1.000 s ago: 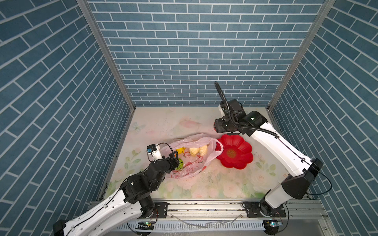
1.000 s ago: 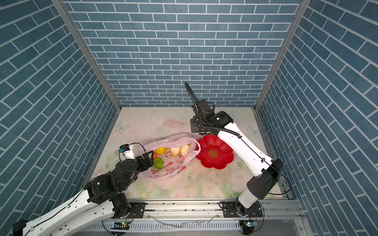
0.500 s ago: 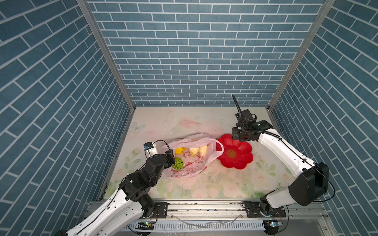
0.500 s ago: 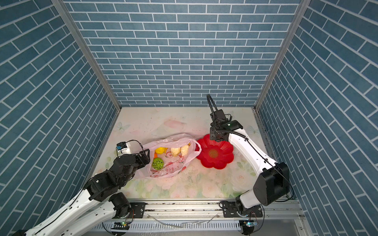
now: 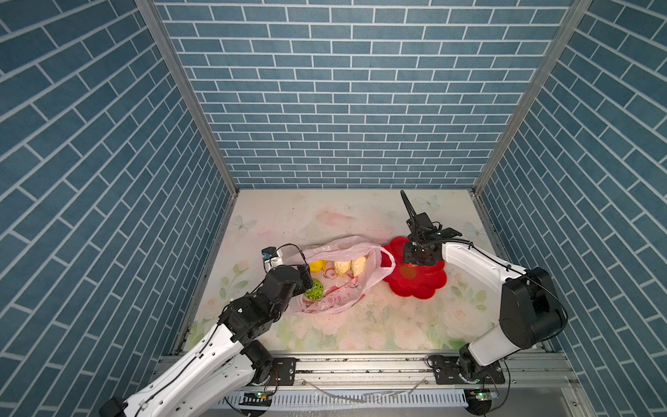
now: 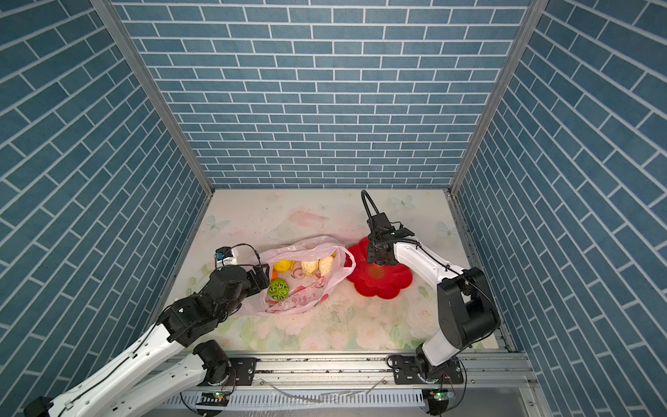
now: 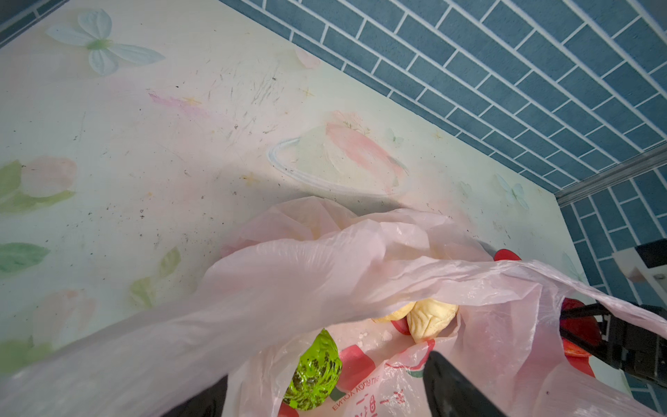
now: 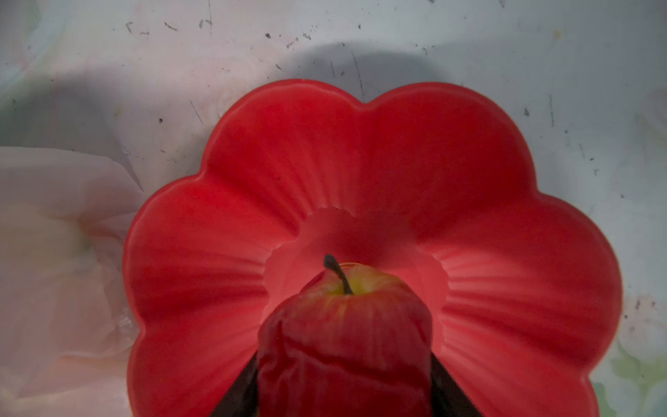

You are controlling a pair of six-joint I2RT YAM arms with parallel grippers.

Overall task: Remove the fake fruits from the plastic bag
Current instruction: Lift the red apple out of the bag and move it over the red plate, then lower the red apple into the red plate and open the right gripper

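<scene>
In both top views the plastic bag lies near the middle of the flowered table, its mouth open upward and one handle reaching the left rim of the red flower-shaped dish on its right. Inside the bag a green fruit sits at the near left, a yellow fruit farther back, and two cream fruits side by side to the right of it. The left gripper is at the bag's left edge, just beside the green fruit. The right gripper hangs over the far left part of the dish, pointing down. In the left wrist view the left gripper's fingers stand wide apart and grip nothing. A fold of the bag's upper film drapes across one of them, and the green fruit and a cream fruit lie beyond, under that film. In the right wrist view the right gripper is closed on a red apple, stem pointing to the top of the picture. It holds the apple above the dish's centre, with the pink bag just beside the dish.
</scene>
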